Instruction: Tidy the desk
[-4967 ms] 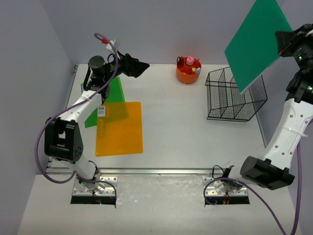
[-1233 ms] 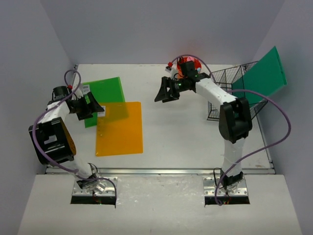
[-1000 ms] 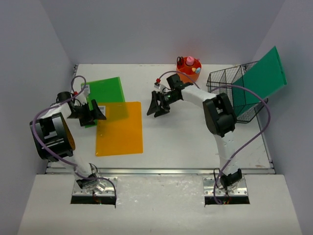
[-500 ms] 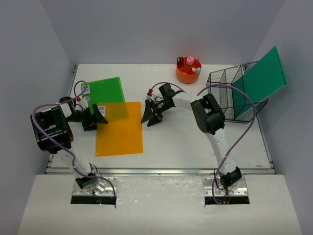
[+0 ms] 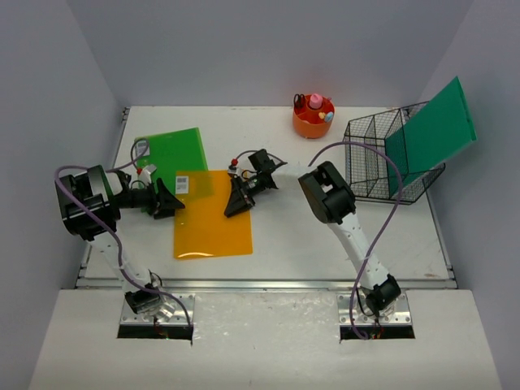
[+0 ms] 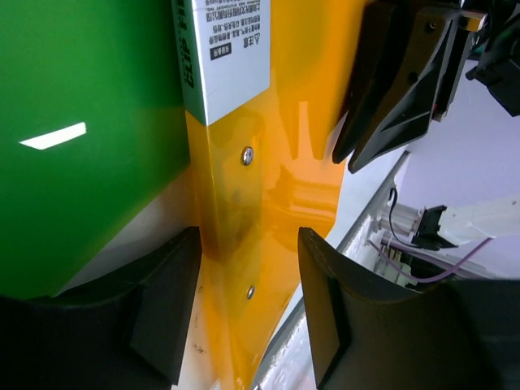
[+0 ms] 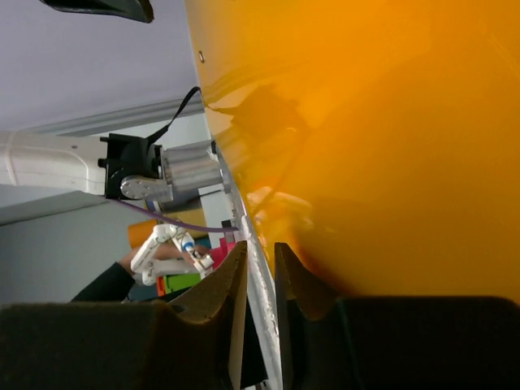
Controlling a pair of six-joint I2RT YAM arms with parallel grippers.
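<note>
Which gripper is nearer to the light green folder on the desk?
Left. The left gripper sits at the light green folder's near edge; the right gripper is across the orange folder, farther away.

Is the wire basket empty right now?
No, a dark green sheet stands in the wire basket, with its upper part jutting out above the rim.

You're looking at desk clutter:
orange folder point(image 5: 213, 215) overlapping green folder point(image 5: 172, 150), teal folder point(image 5: 431, 126) standing in wire basket point(image 5: 370, 166), orange pot point(image 5: 314, 116).
</note>
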